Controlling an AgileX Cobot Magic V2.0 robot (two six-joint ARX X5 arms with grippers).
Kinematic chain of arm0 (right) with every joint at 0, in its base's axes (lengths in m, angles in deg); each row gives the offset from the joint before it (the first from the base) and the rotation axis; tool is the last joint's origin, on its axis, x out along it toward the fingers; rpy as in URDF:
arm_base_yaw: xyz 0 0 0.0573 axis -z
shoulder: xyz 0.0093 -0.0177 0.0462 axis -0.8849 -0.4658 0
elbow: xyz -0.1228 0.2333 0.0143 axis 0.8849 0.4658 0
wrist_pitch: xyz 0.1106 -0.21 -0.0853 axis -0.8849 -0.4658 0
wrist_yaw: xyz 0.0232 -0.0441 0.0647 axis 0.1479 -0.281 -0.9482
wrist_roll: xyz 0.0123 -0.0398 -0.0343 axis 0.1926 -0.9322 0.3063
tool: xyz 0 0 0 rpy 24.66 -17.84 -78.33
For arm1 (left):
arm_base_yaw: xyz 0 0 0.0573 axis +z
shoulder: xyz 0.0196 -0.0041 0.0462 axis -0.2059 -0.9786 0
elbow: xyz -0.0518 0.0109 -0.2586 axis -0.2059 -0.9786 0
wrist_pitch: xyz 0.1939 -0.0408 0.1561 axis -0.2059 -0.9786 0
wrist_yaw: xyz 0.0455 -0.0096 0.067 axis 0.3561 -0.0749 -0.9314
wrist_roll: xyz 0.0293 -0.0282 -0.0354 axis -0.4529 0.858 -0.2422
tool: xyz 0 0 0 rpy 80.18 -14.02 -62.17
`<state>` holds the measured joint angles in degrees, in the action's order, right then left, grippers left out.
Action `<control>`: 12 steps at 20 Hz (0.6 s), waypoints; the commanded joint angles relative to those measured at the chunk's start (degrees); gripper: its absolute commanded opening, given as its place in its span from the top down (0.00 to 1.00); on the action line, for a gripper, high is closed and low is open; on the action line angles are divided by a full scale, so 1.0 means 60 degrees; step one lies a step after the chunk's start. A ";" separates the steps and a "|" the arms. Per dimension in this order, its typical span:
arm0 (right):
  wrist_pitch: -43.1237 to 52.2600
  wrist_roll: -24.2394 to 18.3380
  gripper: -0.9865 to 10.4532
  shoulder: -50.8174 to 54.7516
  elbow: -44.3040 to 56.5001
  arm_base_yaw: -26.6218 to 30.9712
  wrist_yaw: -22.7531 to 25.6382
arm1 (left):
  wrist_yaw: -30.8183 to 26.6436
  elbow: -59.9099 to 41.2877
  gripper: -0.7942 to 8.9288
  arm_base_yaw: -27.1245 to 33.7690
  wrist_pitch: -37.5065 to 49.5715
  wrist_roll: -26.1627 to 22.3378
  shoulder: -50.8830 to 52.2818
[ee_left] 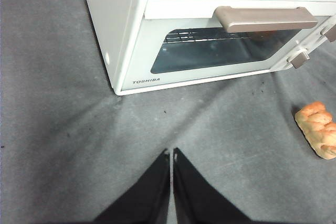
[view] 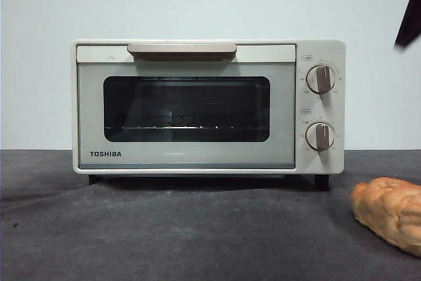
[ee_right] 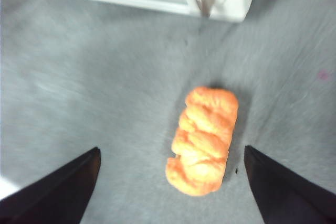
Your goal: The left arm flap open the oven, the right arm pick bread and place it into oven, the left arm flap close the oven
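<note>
1. I find the TOSHIBA toaster oven (view: 208, 106) on the bench (view: 164, 235) with its door closed.
2. My left tool (ee_left: 171, 153) is pinched together, empty, well short of the bar handle (ee_left: 265, 19); I would hook it there and pull downward.
3. My right tool (ee_right: 170, 153) waits wide apart, empty, above the bread loaf (ee_right: 203, 139).

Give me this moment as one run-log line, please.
oven door shut | bread on table | left gripper shut | right gripper open above bread

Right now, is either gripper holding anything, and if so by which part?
Nothing is held. The left gripper is shut and empty; the right gripper hangs open above the bread.
</note>
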<state>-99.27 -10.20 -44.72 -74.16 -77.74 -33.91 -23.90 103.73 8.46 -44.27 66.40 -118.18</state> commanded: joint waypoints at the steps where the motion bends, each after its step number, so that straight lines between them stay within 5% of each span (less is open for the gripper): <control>1: 0.0896 0.0922 0.53 -0.0313 0.0623 -0.0637 0.0481 | 0.0055 0.0208 0.90 -0.0015 0.0091 -0.0095 -0.0044; 8: 0.2885 0.2127 0.53 -0.1559 0.2000 -0.2528 0.3093 | 0.0055 0.0208 0.90 -0.0015 0.0091 -0.0098 -0.0044; 12: 0.3355 0.2317 0.53 -0.2433 0.2113 -0.2852 0.3781 | 0.0055 0.0208 0.90 -0.0015 0.0087 -0.0095 -0.0044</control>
<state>-79.57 2.63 -58.64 -61.64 -94.44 -11.57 -23.90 103.73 8.46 -44.27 66.40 -118.18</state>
